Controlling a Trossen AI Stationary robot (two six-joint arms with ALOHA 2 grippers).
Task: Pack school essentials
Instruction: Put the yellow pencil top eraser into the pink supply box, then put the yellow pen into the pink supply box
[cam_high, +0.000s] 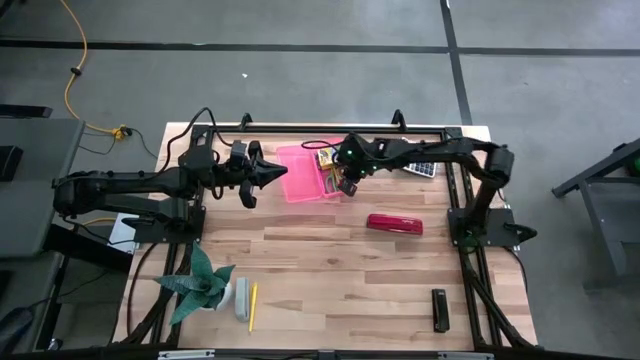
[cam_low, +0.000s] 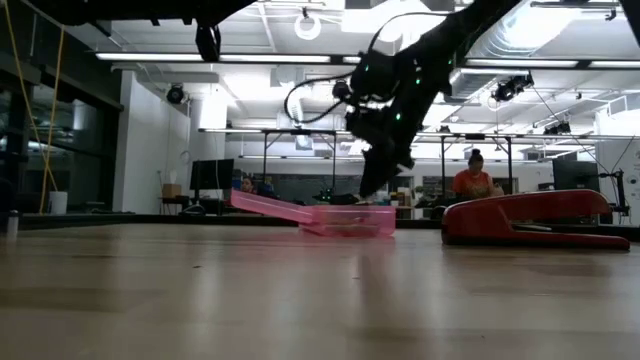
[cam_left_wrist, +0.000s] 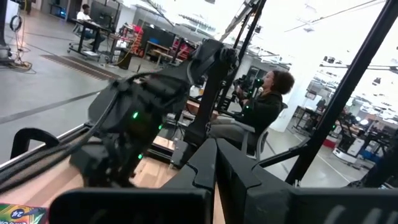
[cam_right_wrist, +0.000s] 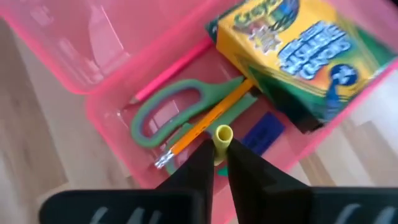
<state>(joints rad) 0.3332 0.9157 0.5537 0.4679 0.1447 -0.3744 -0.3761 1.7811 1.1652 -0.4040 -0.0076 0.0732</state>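
Over the pink case (cam_high: 300, 172) at the table's far middle, the right gripper (cam_right_wrist: 219, 160) pinches a yellow pencil (cam_right_wrist: 222, 135) above the scissors (cam_right_wrist: 180, 112), orange pencil (cam_right_wrist: 205, 124) and crayon box (cam_right_wrist: 298, 46) inside, while the left gripper (cam_high: 270, 174), fingers together, hovers left of it.

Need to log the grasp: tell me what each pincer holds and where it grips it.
The right pincer over the pink box pinches a yellow pencil by its end. The left pincer beside the box holds nothing.

table (cam_high: 330, 270): pale wood, matt | pink box (cam_right_wrist: 118, 81): translucent glossy plastic | crayon box (cam_right_wrist: 305, 50): printed card
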